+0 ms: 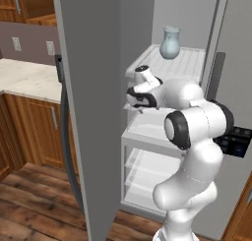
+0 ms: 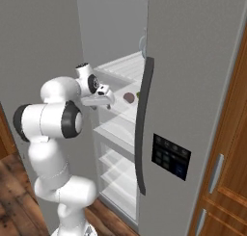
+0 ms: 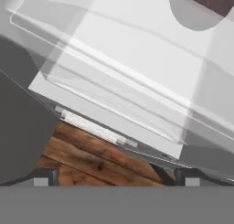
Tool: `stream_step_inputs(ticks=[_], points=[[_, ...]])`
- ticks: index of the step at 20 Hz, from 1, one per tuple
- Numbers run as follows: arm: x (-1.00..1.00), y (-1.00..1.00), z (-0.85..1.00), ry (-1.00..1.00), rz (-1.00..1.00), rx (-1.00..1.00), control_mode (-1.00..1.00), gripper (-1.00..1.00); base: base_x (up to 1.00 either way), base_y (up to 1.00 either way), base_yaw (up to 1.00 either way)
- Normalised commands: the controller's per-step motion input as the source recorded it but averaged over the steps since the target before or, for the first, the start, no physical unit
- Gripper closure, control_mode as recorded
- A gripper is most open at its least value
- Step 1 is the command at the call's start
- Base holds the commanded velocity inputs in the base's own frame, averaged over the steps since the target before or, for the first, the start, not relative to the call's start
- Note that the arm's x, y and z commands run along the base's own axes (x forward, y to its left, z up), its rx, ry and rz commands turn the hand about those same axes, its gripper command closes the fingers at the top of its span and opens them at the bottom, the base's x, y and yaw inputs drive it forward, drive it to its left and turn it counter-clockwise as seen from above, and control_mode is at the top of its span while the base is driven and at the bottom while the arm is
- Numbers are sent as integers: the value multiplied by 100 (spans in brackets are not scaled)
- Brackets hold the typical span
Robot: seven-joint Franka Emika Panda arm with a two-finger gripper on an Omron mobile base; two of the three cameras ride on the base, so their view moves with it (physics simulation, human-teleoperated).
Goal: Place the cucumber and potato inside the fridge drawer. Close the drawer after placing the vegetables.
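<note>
Gripper (image 2: 107,98) jaws spread wide, holding nothing, hovering over the pulled-out fridge drawer (image 3: 132,77). One potato (image 2: 129,98) lies inside it, with one dark green cucumber (image 2: 138,95) just beside, half hidden by the door. One glass vase (image 1: 170,43) stands on the wire shelf (image 1: 184,63) above.
</note>
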Motion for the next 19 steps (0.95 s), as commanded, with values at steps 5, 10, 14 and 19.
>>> stream_step_inputs(ticks=[5, 10, 14, 19], points=[[-100, -24, 4, -19, 0, 2, -100, -100, 0, 0, 0], [-100, 1, 12, -19, 5, 0, -100, -100, 0, 0, 0], [-100, 6, 16, -16, 9, 0, -100, -100, 0, 0, 0], [-98, 3, 25, -11, 9, 0, -100, -100, 0, 0, 0]])
